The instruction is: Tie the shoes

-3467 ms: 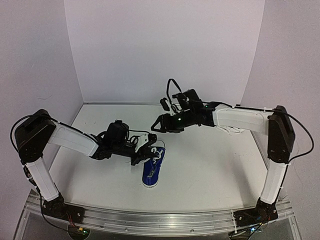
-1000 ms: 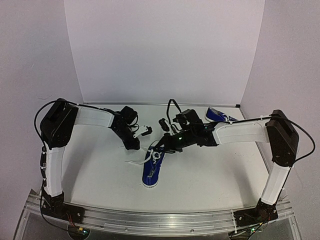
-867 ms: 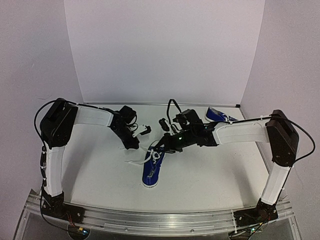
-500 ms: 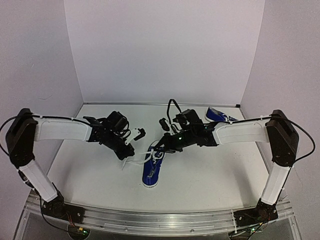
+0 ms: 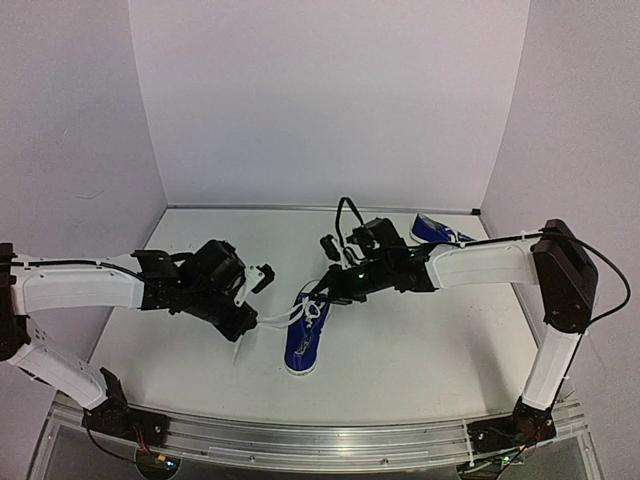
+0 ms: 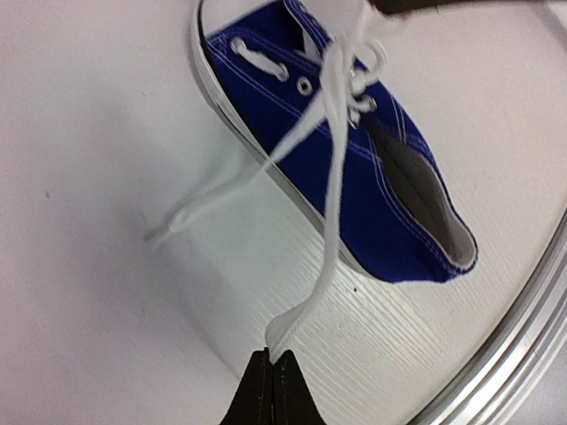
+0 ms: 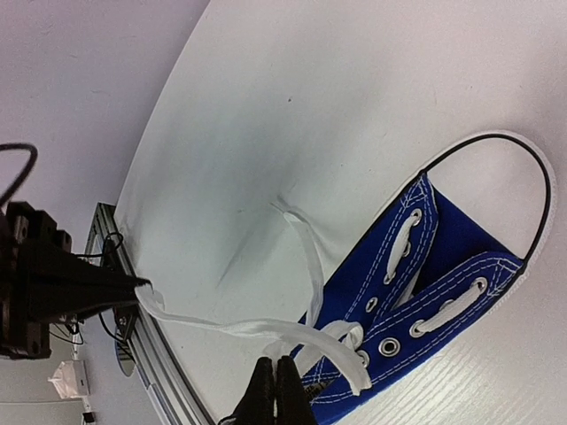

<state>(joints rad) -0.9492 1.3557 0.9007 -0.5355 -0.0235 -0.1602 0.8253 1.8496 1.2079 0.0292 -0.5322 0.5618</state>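
So the left claw (image 6: 270,382) has its jaws squeezed right together on the tip of one white lace (image 6: 331,204). That lace runs off the fingers in a nearly straight line up to the crossing over the tongue of the blue shoe (image 5: 300,345). The right claw (image 7: 275,382) is closed tight too and sits right at that crossing. Honestly can't tell if it has lace pinched or is just parked there.

Key bit for whatever comes next, I think: the shoe sits to the right of the left claw, a little apart from it, on the table (image 5: 420,340) toward the front. Its long axis runs front to back, heel toward the arm bases and toe pointing away under the right claw. So the held lace goes out sideways, roughly across that axis. The right claw is clearly the nearer one, and the left is out at the far end of the lace. The second lace end (image 6: 199,211) lies slack on the table on that same left side, with nobody holding it.

The other shoe (image 5: 432,230) is well apart at the back right, partly behind the right arm.

No brand, label or readable writing anywhere that I can make out.
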